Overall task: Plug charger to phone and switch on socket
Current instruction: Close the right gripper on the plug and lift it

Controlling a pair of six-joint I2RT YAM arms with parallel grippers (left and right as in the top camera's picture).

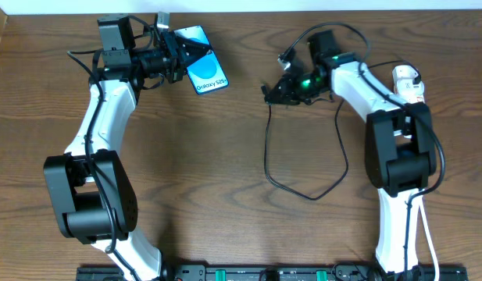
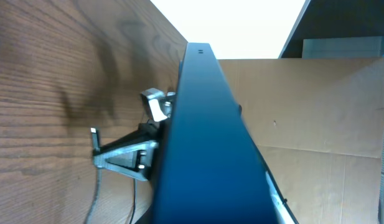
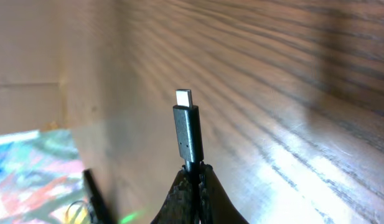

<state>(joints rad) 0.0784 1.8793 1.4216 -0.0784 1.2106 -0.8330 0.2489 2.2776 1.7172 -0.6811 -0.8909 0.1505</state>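
Note:
My left gripper (image 1: 178, 58) is shut on the phone (image 1: 205, 70) at the back left and holds it tilted, its blue screen facing up. In the left wrist view the phone (image 2: 210, 149) shows edge-on and hides the fingers. My right gripper (image 1: 275, 93) is shut on the charger's black plug tip (image 3: 185, 127), which sticks out past the fingertips (image 3: 195, 177), right of the phone and apart from it. The black cable (image 1: 309, 195) loops forward over the table. The white socket (image 1: 407, 82) shows at the far right, mostly hidden by the right arm.
The table is wooden. The socket's white cord (image 1: 429, 242) runs down the right side. A cardboard wall (image 2: 316, 124) stands beyond the table's far edge.

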